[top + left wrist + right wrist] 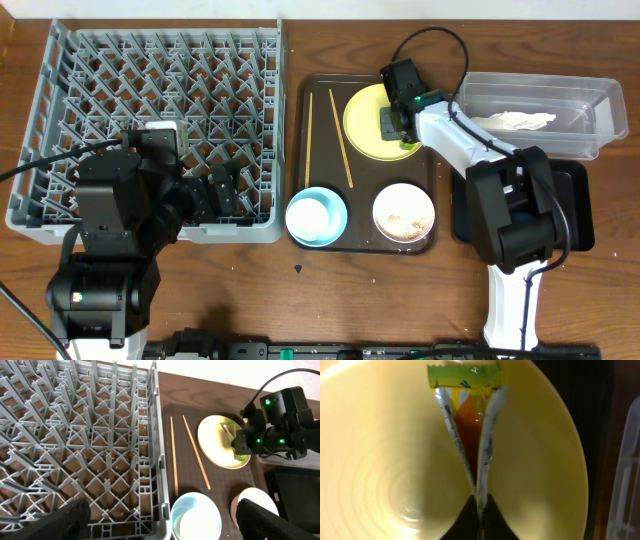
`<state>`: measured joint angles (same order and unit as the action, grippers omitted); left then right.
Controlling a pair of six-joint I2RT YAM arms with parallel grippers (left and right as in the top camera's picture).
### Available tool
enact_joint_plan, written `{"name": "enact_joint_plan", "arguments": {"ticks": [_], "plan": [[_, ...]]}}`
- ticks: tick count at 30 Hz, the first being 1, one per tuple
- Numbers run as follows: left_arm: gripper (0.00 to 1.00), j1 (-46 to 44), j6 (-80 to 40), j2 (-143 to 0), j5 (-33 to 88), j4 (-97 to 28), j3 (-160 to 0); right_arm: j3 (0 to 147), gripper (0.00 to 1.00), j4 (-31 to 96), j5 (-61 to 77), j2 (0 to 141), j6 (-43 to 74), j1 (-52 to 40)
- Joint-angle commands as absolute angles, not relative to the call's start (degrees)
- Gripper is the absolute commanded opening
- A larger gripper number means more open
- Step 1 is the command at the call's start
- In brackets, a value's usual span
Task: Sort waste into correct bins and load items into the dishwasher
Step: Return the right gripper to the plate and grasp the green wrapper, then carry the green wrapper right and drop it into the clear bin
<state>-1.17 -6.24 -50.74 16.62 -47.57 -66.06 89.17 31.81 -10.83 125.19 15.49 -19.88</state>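
My right gripper (pixel 481 505) is shut on the green-and-orange snack wrapper (pixel 467 415), pinched above the yellow plate (pixel 380 460). From overhead the right gripper (pixel 398 122) sits over the plate (pixel 362 120) on the brown tray, with a bit of wrapper (pixel 408 146) showing. My left gripper (pixel 222 192) is open over the near right corner of the grey dish rack (pixel 60 120). Two chopsticks (pixel 340 150) lie left of the plate. The light blue bowl (pixel 316 215) holds a small white cup. The white bowl (pixel 404 212) holds beige crumbs. White tissue (pixel 515 121) lies in the clear tub (pixel 590 100).
The dark brown serving tray (pixel 296 130) lies between the rack and the bins. The black tray (pixel 578 200) sits under my right arm, in front of the clear tub. In the left wrist view the rack (pixel 75 435) fills the left and the blue bowl (pixel 197 515) lies by its corner.
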Motion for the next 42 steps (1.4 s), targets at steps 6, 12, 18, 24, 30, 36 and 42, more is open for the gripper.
{"name": "enact_joint_plan", "arguments": {"ticks": [6, 12, 18, 24, 30, 36, 42], "plan": [[0.94, -0.93, -6.74, -50.48, 17.34, -47.55, -66.98, 89.19, 0.01, 36.32, -5.32, 110.08, 22.65, -17.74], [0.94, -0.93, -6.74, -50.48, 17.34, -47.55, -66.98, 89.19, 0.01, 39.88, -5.41, 98.45, 29.54, -8.82], [0.94, -0.93, -6.74, -50.48, 17.34, -47.55, -66.98, 89.12, 0.01, 45.25, -5.72, 99.79, 43.0, 1.91], [0.94, -0.93, -6.72, -50.48, 17.34, -47.55, -66.98, 89.12, 0.08, 44.38, -4.27, 106.21, 45.36, 5.78], [0.94, -0.93, -6.74, -50.48, 17.34, -47.55, -66.98, 89.23, 0.74, 41.06, 4.29, 104.97, 36.88, 5.91], [0.94, -0.93, -6.74, -50.48, 17.34, -47.55, -66.98, 89.23, 0.74, 42.19, 11.77, 97.47, 26.94, 2.92], [0.94, -0.93, -6.74, -50.48, 17.34, -47.55, -66.98, 89.23, 0.66, 53.06, 14.26, 91.66, 20.08, -6.35]]}}
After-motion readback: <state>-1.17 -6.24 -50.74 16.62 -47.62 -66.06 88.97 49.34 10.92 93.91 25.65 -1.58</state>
